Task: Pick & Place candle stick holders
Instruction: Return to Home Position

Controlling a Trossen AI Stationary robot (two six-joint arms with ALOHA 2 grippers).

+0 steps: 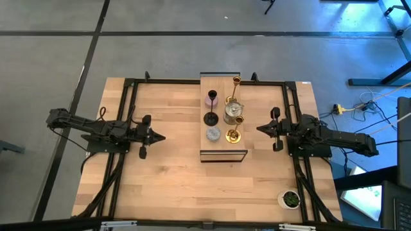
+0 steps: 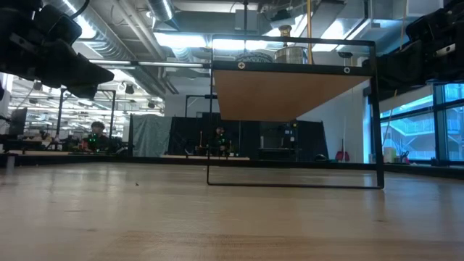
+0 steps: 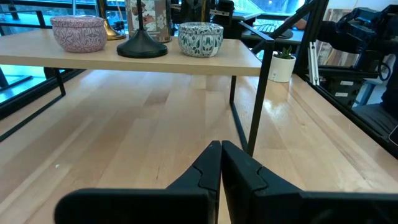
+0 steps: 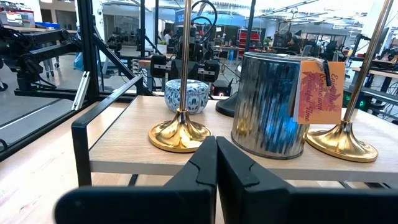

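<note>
At the middle of the surface (image 1: 160, 186): a light-wood shelf (image 1: 223, 145) on a thin black frame stands between the two arms, and all six holders sit on its top.
Row on the left arm's side: a pink holder (image 1: 212, 98), a black holder (image 1: 210, 119) with a wide round foot, and a grey-blue patterned holder (image 1: 213, 134) stand one after another along the shelf, the black one in the middle.
Row on the right arm's side: a gold holder (image 1: 236, 80) stands at the shelf end away from the plant pot (image 1: 290, 199), a silver tin (image 1: 232, 110) comes next, and a second gold holder (image 1: 233, 135) stands at the end toward the pot. The tin is between the two gold feet, just beside each.
Tag: an orange card (image 4: 320, 90) hangs on the silver tin, facing the right arm.
Left tool (image 1: 160, 136): it is off the shelf on its left side, about level with the grey-blue holder and apart from it. Its fingers (image 3: 208, 171) are pressed together with nothing between them.
Right tool (image 1: 260, 129): it is off the shelf on its right side, pointing toward the silver tin and the second gold holder. Its fingers (image 4: 202, 162) meet tip to tip and hold nothing.
Plant pot: a small white pot with green leaves stands at the surface's corner on the right arm's side, well apart from the shelf.
</note>
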